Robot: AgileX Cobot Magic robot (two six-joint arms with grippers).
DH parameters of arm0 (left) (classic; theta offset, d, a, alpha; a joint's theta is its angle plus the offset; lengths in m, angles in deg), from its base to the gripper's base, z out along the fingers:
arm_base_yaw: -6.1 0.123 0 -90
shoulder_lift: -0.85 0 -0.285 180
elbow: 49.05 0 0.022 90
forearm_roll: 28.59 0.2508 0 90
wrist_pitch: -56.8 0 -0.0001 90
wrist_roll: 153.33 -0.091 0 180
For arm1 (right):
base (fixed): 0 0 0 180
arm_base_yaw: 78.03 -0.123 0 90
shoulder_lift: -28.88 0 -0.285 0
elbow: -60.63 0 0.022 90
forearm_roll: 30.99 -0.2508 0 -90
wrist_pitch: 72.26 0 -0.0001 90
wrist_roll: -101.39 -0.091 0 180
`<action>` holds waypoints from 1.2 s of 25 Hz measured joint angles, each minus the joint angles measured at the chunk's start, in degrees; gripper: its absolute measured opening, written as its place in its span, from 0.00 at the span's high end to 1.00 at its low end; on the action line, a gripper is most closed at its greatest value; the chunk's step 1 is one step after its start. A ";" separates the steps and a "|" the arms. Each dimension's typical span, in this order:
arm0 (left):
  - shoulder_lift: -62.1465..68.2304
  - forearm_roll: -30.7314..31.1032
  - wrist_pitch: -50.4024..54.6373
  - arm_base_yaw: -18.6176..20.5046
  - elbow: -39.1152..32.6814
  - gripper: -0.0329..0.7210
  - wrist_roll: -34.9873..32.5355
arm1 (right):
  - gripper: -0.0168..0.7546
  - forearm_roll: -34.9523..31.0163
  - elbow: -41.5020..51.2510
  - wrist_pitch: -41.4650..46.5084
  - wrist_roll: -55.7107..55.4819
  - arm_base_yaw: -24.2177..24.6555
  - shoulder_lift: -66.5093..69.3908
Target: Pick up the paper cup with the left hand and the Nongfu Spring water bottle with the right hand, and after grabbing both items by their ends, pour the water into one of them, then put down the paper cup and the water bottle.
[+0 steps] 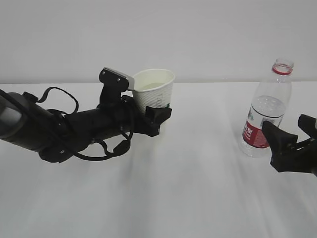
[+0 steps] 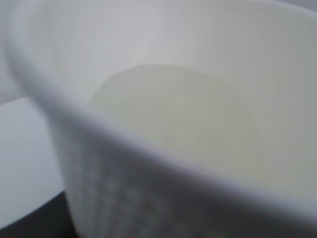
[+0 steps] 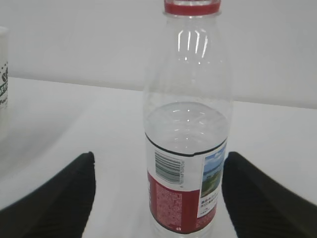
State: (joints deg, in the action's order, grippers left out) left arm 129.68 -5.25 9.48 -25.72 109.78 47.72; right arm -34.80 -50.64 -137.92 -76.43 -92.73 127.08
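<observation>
The white paper cup [image 1: 154,91] sits upright between the fingers of my left gripper [image 1: 156,108], which grips its lower half; one black finger [image 1: 159,116] shows in front, the other is hidden behind it. In the left wrist view the cup's rim and pale inside [image 2: 178,119] fill the frame, too blurred to show any liquid. The Nongfu Spring water bottle [image 1: 267,111], capless and about half full of clear water [image 3: 187,124], stands on the table. My right gripper [image 3: 159,158] is open, one finger on each side of the label, with a gap on the left side only.
A white tabletop [image 1: 188,188] runs to a plain white wall behind. The left arm with its looping cables [image 1: 64,126] lies low across the left side. The cup's printed side [image 3: 3,84] shows at the left edge of the right wrist view.
</observation>
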 joint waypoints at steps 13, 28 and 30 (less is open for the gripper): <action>0.00 0.00 -5.88 5.70 -5.93 0.36 -0.70 | 0.21 0.08 0.00 0.00 0.00 0.00 0.00; 0.00 -0.32 -11.65 11.22 -9.56 0.36 -5.61 | 0.21 0.21 0.31 0.00 -1.21 0.00 0.00; 0.00 -0.32 -11.65 11.89 -9.65 0.36 -5.61 | 0.21 0.21 0.31 0.00 -1.30 0.00 0.00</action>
State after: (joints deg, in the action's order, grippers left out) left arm 129.68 -5.57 -2.17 -13.83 100.13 42.11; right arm -34.59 -50.33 -137.92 -77.73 -92.73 127.08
